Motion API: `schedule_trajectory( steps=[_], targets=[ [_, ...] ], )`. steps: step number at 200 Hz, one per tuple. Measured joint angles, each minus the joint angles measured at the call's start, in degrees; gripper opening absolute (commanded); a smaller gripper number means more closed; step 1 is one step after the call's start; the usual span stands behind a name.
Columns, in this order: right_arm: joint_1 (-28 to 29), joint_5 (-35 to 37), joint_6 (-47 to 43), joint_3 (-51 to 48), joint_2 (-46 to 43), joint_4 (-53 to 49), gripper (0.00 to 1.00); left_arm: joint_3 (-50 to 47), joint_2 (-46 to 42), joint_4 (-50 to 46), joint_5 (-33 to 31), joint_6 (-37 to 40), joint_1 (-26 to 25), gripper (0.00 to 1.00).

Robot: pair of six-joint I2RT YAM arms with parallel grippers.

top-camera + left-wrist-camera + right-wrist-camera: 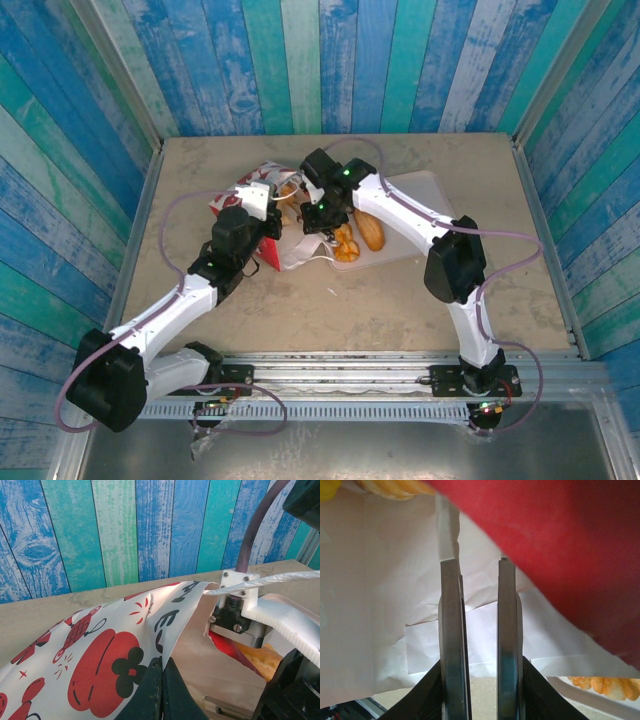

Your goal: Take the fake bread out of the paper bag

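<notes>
Top external view, near edge first: we see both arms rise from their bases and reach forward over the table toward its middle. Left gripper sits at the paper bag, which lies crumpled and tipped over left of centre. Left wrist view: its fingers are pressed together, pinching the edge of the bag's white printed wall with the red apples on it. A white cord handle stretches across just beyond. Right gripper points down at the bag's right end, just beside the left one. Right wrist view: right gripper holds metal tongs, their two arms parallel with a narrow gap, nothing between them. White creased paper is behind them and the bag's red side hangs over the upper right. Fake bread: an oblong loaf and a ridged piece lie on the pale tray, just right of the bag and close to the right gripper. Right wrist view catches golden pieces at the top left and lower right. Left wrist view shows a golden bit past the bag's edge. Farthest back stands the blue-green plank wall
</notes>
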Motion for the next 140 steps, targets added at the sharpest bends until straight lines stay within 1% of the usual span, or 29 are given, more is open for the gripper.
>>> schedule_trajectory(
  steps=[66, 140],
  targets=[
    [1.81, 1.49, -0.2, -4.52, -5.73, 0.11, 0.22, 0.0, 0.0, 0.0, -0.44, -0.26, 0.0, 0.0],
    [2.29, 2.54, -0.2, -10.86, -15.67, -0.15, 0.2, 0.15, 0.0, -0.09, -1.9, -0.74, 0.0, 0.0]
  ],
)
